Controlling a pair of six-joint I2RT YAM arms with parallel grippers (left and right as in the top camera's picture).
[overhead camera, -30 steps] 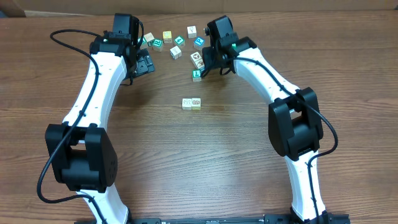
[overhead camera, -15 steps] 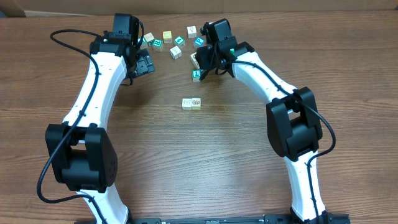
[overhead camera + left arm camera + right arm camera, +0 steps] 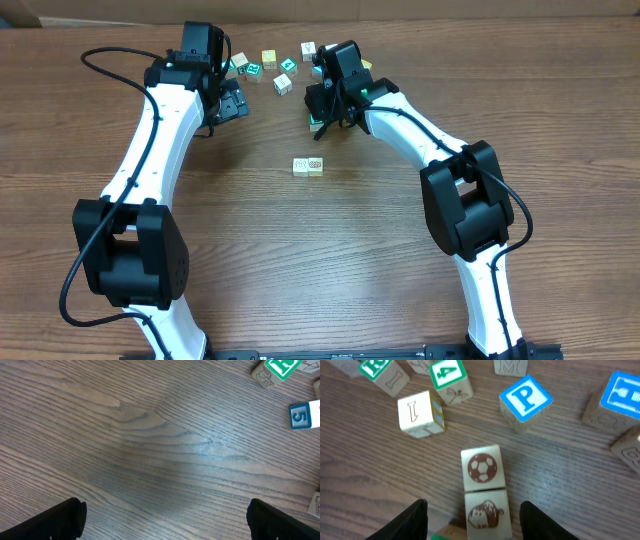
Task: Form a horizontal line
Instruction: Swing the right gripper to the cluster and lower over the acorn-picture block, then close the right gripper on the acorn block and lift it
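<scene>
Two pale blocks [image 3: 308,166] lie side by side mid-table. Several lettered blocks [image 3: 269,59] are scattered at the far edge. My right gripper [image 3: 322,103] is open among them. In the right wrist view its fingers [image 3: 480,521] straddle an animal block [image 3: 487,510] with gaps on both sides. A soccer-ball block [image 3: 482,467] touches that block's far side. A green block [image 3: 317,124] lies just in front of the gripper. My left gripper [image 3: 232,101] is open and empty over bare wood [image 3: 167,522].
Around the right gripper lie a blue P block [image 3: 525,400], a green 4 block [image 3: 449,377], an I block [image 3: 420,414] and a blue H block [image 3: 625,395]. A blue 5 block [image 3: 304,415] lies at the right edge of the left wrist view.
My right gripper has moved left and now covers the soccer-ball and animal blocks in the overhead view. The left arm has not moved.
</scene>
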